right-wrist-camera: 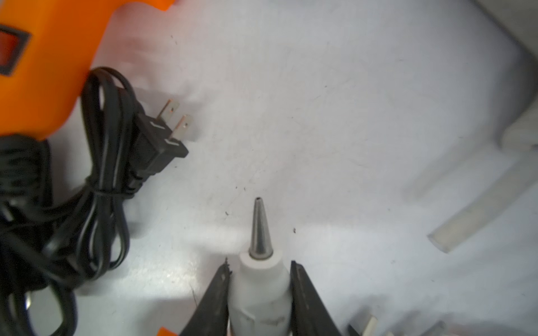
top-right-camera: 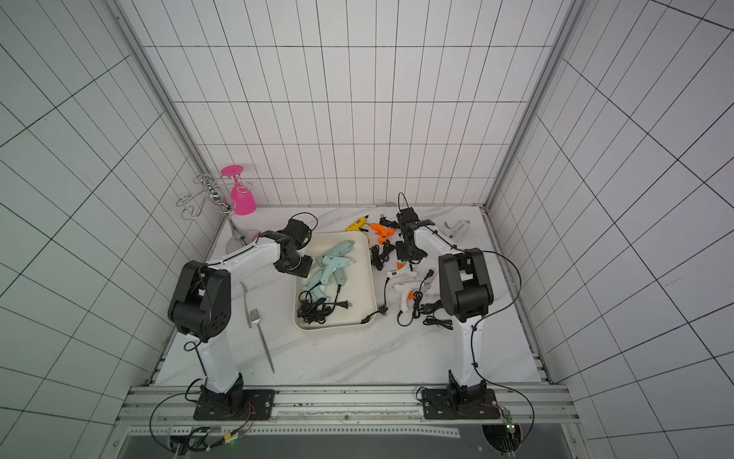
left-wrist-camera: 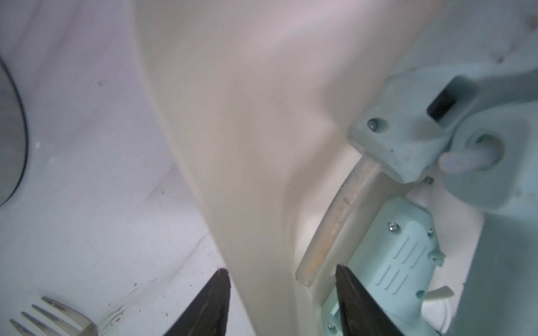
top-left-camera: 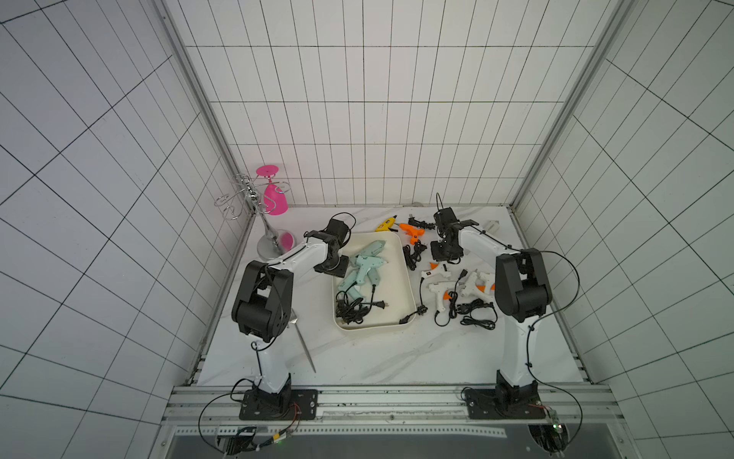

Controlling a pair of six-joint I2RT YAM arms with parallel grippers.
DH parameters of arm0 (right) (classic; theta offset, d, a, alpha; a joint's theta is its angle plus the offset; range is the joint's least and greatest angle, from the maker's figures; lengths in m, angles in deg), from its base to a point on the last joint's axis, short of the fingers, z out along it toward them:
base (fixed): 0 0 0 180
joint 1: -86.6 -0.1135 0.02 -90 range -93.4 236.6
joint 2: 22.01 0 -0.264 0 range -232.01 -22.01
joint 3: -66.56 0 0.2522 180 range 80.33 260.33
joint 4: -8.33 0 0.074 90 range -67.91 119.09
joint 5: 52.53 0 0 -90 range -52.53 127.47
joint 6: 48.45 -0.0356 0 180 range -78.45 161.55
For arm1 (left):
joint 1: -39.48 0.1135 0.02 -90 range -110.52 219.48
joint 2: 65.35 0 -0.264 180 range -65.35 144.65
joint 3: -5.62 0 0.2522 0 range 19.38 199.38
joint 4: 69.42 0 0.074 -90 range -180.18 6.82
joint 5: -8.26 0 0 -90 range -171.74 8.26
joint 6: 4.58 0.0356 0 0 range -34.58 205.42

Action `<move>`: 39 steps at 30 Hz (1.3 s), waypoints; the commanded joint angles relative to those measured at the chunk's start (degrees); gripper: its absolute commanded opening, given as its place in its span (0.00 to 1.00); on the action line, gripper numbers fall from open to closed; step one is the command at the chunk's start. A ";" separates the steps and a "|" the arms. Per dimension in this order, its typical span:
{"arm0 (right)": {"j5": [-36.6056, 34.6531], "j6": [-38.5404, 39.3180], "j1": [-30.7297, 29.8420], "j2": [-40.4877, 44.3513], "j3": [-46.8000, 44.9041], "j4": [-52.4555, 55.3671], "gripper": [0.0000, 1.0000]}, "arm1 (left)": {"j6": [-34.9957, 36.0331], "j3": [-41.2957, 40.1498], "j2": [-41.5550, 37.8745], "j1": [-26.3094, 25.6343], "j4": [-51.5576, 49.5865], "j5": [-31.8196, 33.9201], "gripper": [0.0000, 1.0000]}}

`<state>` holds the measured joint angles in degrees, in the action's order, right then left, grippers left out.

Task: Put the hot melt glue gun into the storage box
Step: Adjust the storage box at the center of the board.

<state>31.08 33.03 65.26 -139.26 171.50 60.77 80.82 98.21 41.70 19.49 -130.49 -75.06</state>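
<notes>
Partly done: several pale mint plastic glue guns (top-left-camera: 363, 264) lie inside the shallow cream-white plastic storage box (top-left-camera: 397, 286). The right gripper (right-wrist-camera: 259, 261) clamps a white plastic glue gun (right-wrist-camera: 259, 293) by its barrel, outside the box. The left gripper (left-wrist-camera: 281, 268), jaws apart, straddles the box wall. A yellow glue gun (top-left-camera: 386, 223), an orange glue gun (top-left-camera: 413, 231) and more white guns (top-left-camera: 439, 290) remain outside.

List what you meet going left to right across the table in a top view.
Pink plastic goblet → silver metal fork → cream-white rectangular plastic storage box → white hot melt glue gun with orange trigger.
</notes>
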 commanded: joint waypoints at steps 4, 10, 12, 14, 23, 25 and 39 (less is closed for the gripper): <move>-2.02 1.46 0.16 10.02 2.04 5.82 0.03 | 3.16 0.35 -13.32 -5.96 5.63 5.21 0.72; -0.68 3.35 -1.52 14.54 9.27 15.76 0.02 | 12.68 0.49 -21.26 -17.24 15.14 -2.40 0.80; 0.24 3.46 -2.41 15.38 11.80 18.99 0.01 | 14.98 1.04 -21.49 -20.89 17.79 -4.23 0.81; 1.57 2.95 -3.15 15.89 14.29 21.87 0.01 | 16.53 1.76 -20.49 -23.04 19.35 -5.91 0.81; 4.26 1.71 -7.36 16.75 20.28 30.02 0.00 | 21.97 2.15 -15.24 -28.60 24.83 -11.16 0.82; 4.64 1.40 -7.91 17.04 20.52 30.78 0.00 | 22.52 2.64 -14.10 -29.37 25.09 -12.21 0.82; 8.00 0.21 -9.39 16.14 22.96 33.13 0.00 | 24.65 0.18 -10.03 -30.81 30.35 -16.00 0.78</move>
<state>37.40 34.26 56.76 -124.42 191.54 92.33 104.45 99.30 30.81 -10.89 -103.76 -90.17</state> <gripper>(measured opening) 0.315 0.785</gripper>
